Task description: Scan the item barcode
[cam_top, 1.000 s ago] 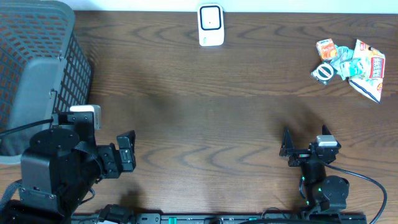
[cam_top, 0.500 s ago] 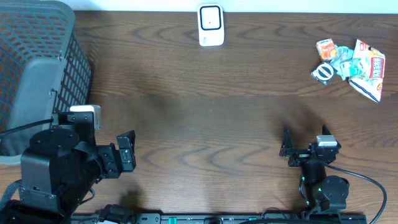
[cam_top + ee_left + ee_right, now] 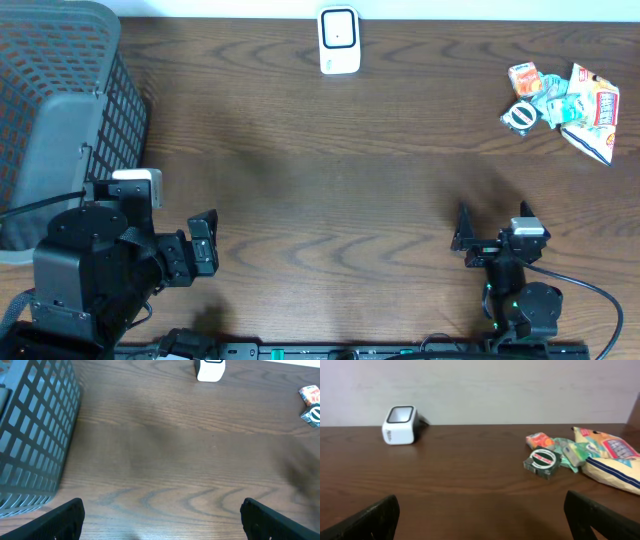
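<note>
A white barcode scanner [image 3: 339, 40] stands at the table's far edge, middle; it also shows in the left wrist view [image 3: 210, 368] and the right wrist view [image 3: 400, 425]. The items lie in a pile at the far right: an orange packet [image 3: 524, 77], a round black-and-green item [image 3: 519, 116] [image 3: 542, 461] and a snack bag [image 3: 592, 108] [image 3: 612, 457]. My left gripper [image 3: 207, 243] [image 3: 162, 510] is open near the front left, holding nothing. My right gripper [image 3: 492, 225] [image 3: 481, 505] is open near the front right, well short of the pile, with nothing between its fingers.
A large grey mesh basket [image 3: 60, 110] [image 3: 30, 435] fills the left side of the table, just beyond the left arm. Dark wood tabletop [image 3: 330, 180] stretches between the arms and the scanner.
</note>
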Motion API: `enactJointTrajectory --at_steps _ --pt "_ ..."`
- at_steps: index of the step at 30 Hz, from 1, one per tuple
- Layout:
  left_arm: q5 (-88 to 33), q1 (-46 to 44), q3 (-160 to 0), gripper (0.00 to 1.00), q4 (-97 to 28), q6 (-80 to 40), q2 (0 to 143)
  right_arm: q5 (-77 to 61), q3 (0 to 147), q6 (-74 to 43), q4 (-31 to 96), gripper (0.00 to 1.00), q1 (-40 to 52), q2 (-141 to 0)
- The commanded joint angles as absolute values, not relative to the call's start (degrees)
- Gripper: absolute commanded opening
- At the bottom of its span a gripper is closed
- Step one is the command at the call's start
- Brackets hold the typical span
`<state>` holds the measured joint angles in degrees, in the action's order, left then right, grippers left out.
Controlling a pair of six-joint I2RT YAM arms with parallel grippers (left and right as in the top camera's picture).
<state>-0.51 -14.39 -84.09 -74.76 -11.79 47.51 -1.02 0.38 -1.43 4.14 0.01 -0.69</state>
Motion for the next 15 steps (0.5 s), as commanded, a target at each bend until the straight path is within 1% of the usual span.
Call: enactJointTrajectory --at_steps 1,15 --pt "-0.4 -14.2 -84.6 0.98 -74.8 -11.7 47.5 -0.4 0.3 -1.6 4.7 0.99 -0.5 -0.3" --pt "-0.4 -14.2 -84.6 0.98 -74.8 -11.7 47.5 -0.4 0.3 -1.6 4.4 0.99 -0.2 -0.3"
